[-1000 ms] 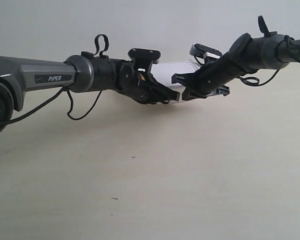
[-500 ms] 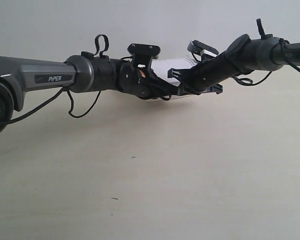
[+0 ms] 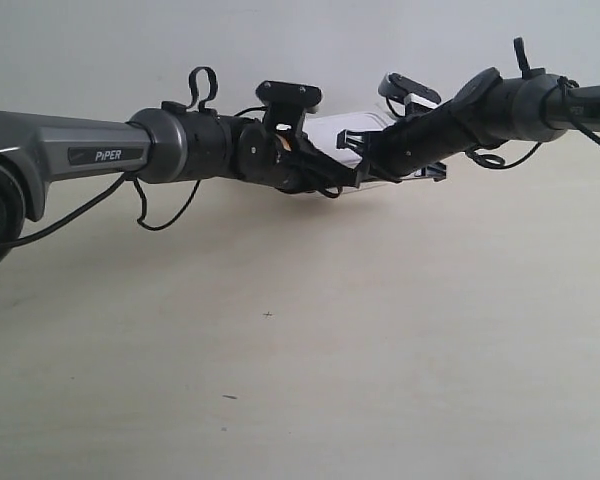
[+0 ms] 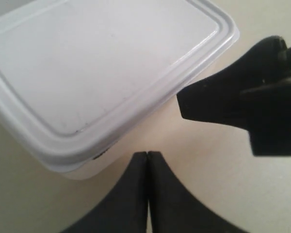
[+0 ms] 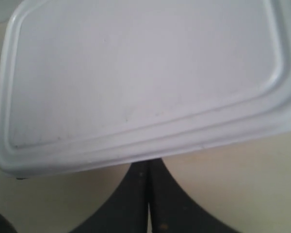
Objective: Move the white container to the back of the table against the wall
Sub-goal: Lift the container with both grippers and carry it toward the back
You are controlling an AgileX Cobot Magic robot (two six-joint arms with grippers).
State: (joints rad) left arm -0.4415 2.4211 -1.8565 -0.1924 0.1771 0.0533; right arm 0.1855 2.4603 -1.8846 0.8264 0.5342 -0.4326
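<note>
The white container [image 4: 106, 68] is a lidded rectangular box on the table [image 4: 194, 165], close to the wall [image 3: 100, 50]. My left gripper [image 4: 148, 153] is shut on nothing, and its tips sit just beside the box's near side. My right gripper [image 5: 148, 162] is also shut and empty. Its tips reach the rim of the container [image 5: 136, 73] and are partly hidden under it. In the exterior view the white container [image 3: 330, 134] shows only in part, behind the two wrists that meet in front of it. The right gripper's black finger [image 4: 223, 104] shows beside the box in the left wrist view.
The arm at the exterior view's left [image 3: 90, 150] and the arm at the exterior view's right [image 3: 520, 105] stretch low across the back of the table. Loose black cables [image 3: 165, 215] hang from them. Bare table [image 3: 300, 360] fills the front.
Both grippers and the white container have moved farther back toward the wall. The arm at the exterior view's right has drawn in toward the other arm.
</note>
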